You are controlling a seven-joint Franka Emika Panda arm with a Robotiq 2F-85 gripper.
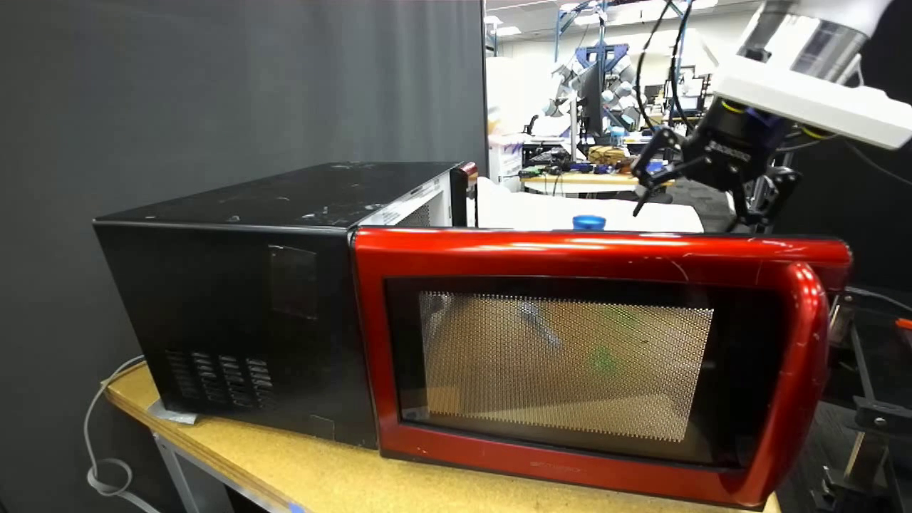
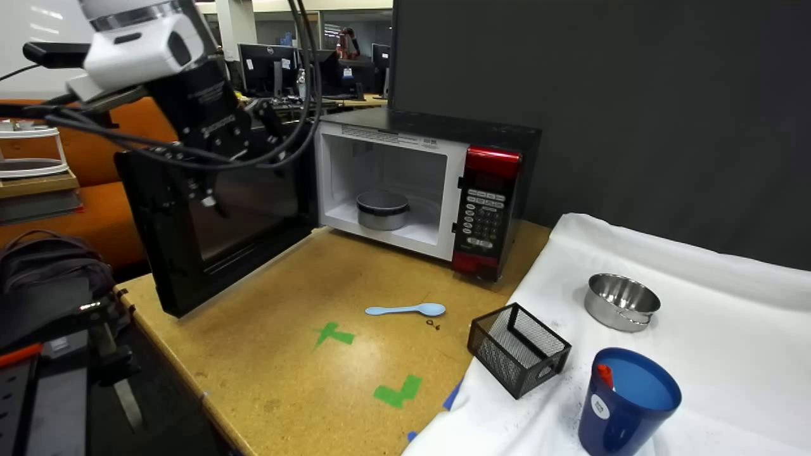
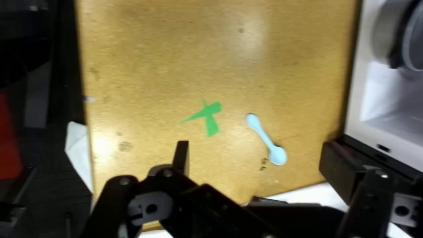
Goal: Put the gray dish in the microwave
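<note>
The gray dish (image 2: 382, 221) sits upright on the floor of the microwave's white cavity. Its near part also shows, cut off, at the top right of the wrist view as a gray dish (image 3: 383, 31) with a pale rim. The microwave (image 2: 485, 212) has its door swung wide open; the red-framed door (image 1: 598, 249) hides the dish in that exterior view. My gripper (image 3: 261, 160) is open, jaws far apart with nothing between them. In an exterior view the gripper (image 1: 687, 214) hangs in the air beyond the door, well away from the dish.
A light blue spoon (image 2: 408, 310) lies on the wooden table (image 2: 272, 354). A black mesh basket (image 2: 519, 351), a shiny metal bowl (image 2: 622, 304) and a blue cup (image 2: 627, 405) stand on the white cloth (image 2: 728, 354). The open door reaches out over the table's edge side.
</note>
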